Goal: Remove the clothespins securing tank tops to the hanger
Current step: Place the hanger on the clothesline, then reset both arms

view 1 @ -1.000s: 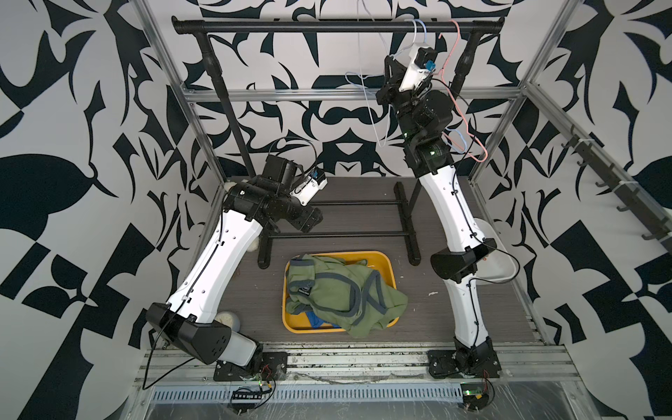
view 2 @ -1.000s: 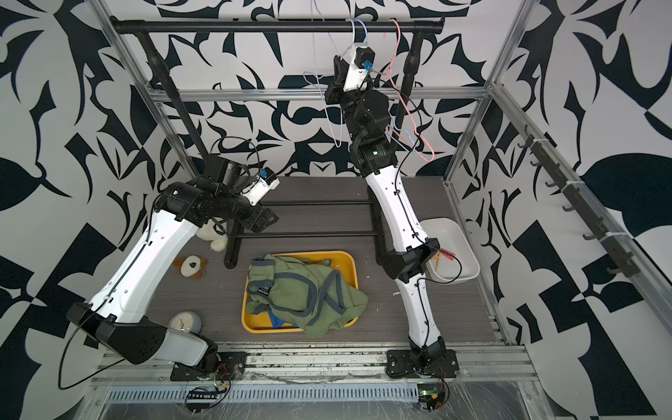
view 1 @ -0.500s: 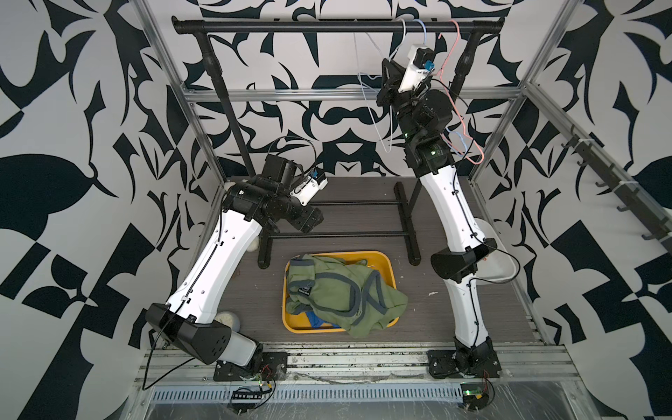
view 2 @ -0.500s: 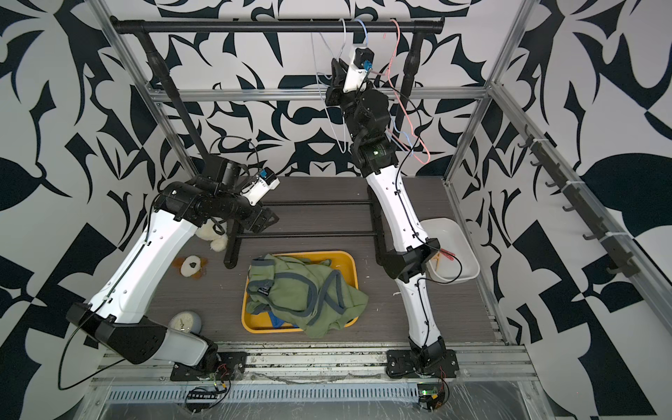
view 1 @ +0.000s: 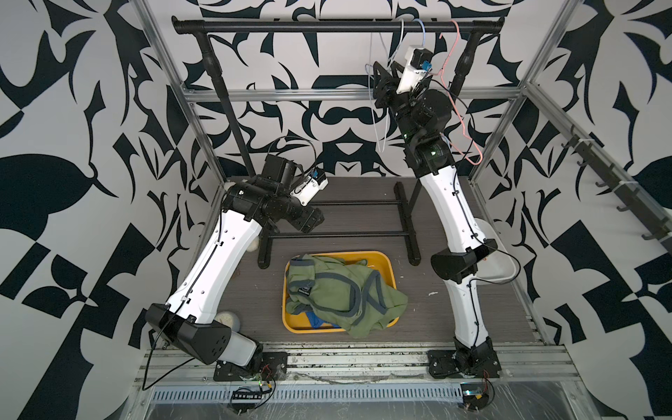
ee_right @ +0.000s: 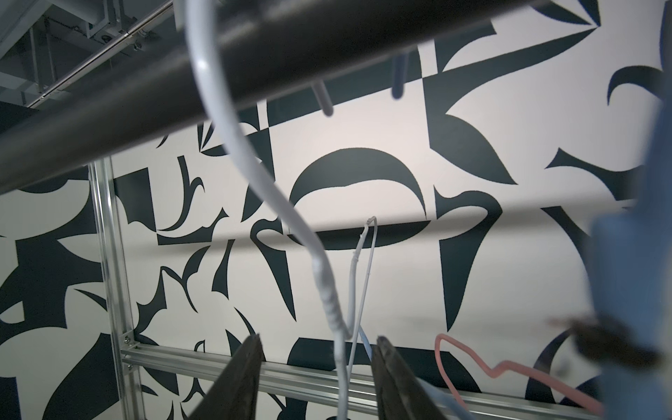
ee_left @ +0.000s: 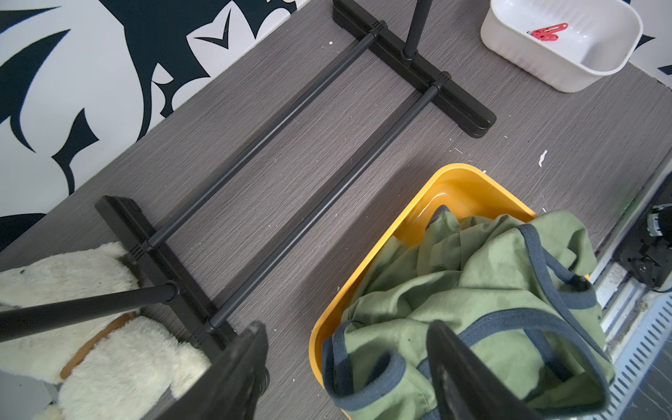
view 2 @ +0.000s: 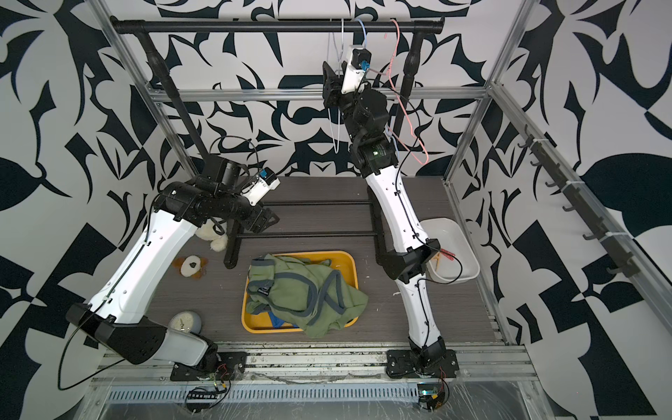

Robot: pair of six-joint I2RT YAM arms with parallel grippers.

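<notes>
Black garment rack [view 1: 327, 26] stands over olive-green tank tops [view 1: 338, 291] heaped in a yellow bin [view 1: 385, 260].
Right gripper [ee_right: 318, 340], raised to the rail well above the shirts, stands parted with a white wire hanger [ee_right: 254, 163] between its jaws, unclamped. Left gripper [ee_left: 347, 327] hangs released well above the table. Red clothespins [ee_left: 545, 32] lie in a white tub [ee_left: 509, 47], apart from both.

Tank tops [view 1: 342, 294] lie in a tray [view 1: 302, 328] at lower centre; the rack [view 1: 334, 26] stands behind, hangers [view 1: 460, 116] on its rail (upper right); a tub [view 2: 454, 240] at right holds clothespins [ee_left: 545, 32]
</notes>
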